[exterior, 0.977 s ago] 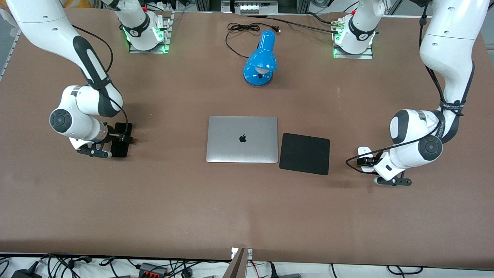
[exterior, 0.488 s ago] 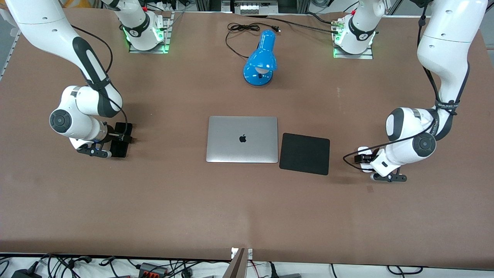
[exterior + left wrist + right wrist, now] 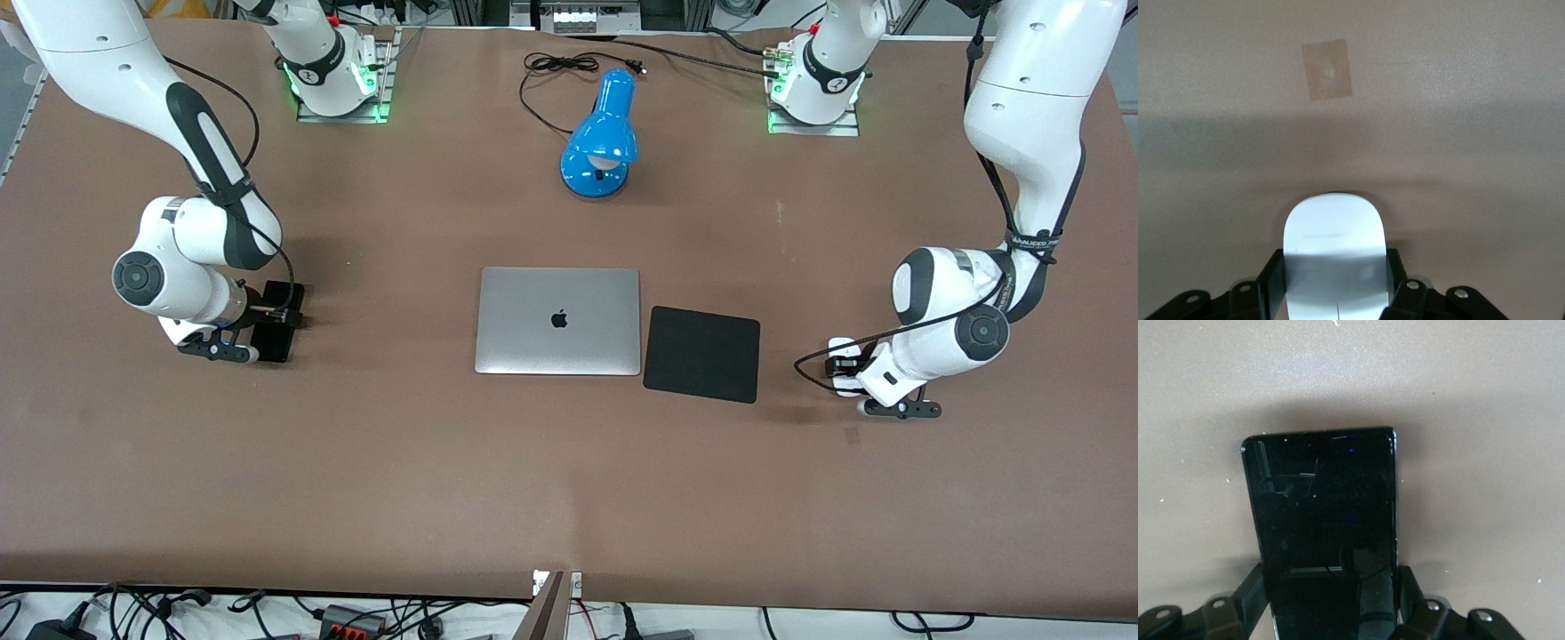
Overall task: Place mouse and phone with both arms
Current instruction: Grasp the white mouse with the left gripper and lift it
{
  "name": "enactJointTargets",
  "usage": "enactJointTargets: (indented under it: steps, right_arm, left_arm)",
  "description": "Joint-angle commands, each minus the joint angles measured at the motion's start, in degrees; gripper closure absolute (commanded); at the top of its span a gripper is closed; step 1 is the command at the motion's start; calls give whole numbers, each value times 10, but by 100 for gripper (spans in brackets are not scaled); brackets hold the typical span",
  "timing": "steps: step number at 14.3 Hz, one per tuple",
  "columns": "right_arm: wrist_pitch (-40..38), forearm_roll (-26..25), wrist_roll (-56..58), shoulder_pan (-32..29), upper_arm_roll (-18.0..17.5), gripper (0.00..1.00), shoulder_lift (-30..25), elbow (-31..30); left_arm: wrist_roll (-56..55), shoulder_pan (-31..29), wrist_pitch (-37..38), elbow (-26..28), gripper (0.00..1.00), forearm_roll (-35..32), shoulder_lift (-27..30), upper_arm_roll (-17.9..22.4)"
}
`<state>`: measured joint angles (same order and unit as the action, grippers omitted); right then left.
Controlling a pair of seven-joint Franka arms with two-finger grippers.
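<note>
At the frame's far sides, my left gripper (image 3: 1335, 293) has its fingers tight on the mouse (image 3: 1335, 250) and my right gripper (image 3: 1331, 603) grips the phone (image 3: 1321, 520), ready to carry both toward the laptop (image 3: 558, 320).

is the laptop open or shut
Shut: the laptop lies flat on the table, lid down, logo facing up, no screen or keyboard showing.

1. The laptop (image 3: 557, 320) lies in the middle of the table (image 3: 444, 480).
2. The pad (image 3: 701, 354) lies just beside it, toward the left arm's end.
3. The lamp (image 3: 600, 138) sits farther from the front camera than the laptop.
</note>
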<state>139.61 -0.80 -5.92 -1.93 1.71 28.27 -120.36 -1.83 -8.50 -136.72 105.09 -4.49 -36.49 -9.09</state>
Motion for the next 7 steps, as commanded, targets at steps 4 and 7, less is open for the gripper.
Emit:
enactJointTargets:
  steps: [4,7]
  right_arm:
    - [-32,-8,9,1,-8,77,-15,24]
    - [-111,-5,5,8,-42,77,-30,71]
  left_arm:
    - [-12,31,37,-12,64,-8,34,-13]
    - [-26,91,124,-80,64,-4,32,-14]
